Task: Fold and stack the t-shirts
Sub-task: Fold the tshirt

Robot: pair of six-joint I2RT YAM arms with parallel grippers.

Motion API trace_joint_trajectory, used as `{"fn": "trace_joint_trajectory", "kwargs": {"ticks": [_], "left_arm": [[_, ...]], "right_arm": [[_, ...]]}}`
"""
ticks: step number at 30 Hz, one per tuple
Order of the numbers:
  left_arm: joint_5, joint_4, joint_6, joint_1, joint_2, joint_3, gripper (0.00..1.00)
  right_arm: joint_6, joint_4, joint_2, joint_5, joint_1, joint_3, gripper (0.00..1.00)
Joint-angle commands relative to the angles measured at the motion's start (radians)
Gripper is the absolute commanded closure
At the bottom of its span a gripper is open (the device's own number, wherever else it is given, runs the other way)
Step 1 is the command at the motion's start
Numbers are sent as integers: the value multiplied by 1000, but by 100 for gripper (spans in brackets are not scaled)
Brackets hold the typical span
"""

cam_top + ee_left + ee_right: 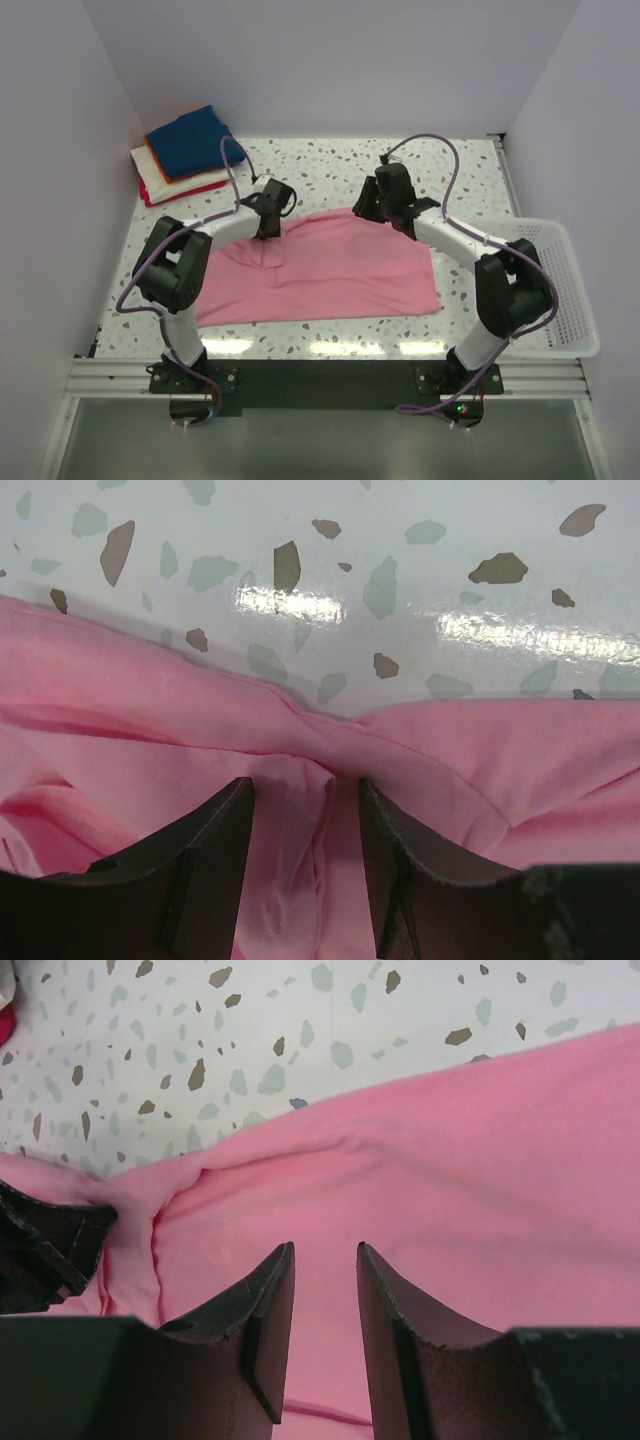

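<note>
A pink t-shirt [330, 272] lies spread across the middle of the speckled table [330, 165]. My left gripper [268, 232] is down on its far left edge. Seen from the left wrist, the gripper [305, 785] is open, its jaws straddling a raised ridge of pink cloth [300, 860] with a gap on both sides. My right gripper [368, 212] is at the shirt's far edge near the middle. The right wrist view has this gripper [325, 1250] open over flat pink fabric [450, 1160]. Folded t-shirts [185, 150] are stacked at the back left, navy on top.
A white mesh basket [560, 290] hangs off the table's right edge beside the right arm. The left gripper's black body [40, 1250] shows at the left of the right wrist view, close to a crease in the shirt.
</note>
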Motion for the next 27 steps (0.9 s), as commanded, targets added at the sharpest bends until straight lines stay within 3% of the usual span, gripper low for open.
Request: {"fn": "trace_joint_trajectory", "kwargs": {"ticks": [1,5,10,19,27], "left_arm": [[-41,21,10,-6,16,33,50],[-72,21,1,-6,8,4,57],[-89,33,-9,-5,-44,-29,76],[-84,13,-9,0,-131,-16,99],[-29,-1,5,58,-193,13,100]], "right_arm": [[1,-4,-48,3,-12,-16,65],[4,-7,-45,-11,-23,-17,65],[1,-20,-48,-14,-43,-13,65],[4,-133,-3,20,-127,73,66],[5,-250,145,54,-258,256,65]]}}
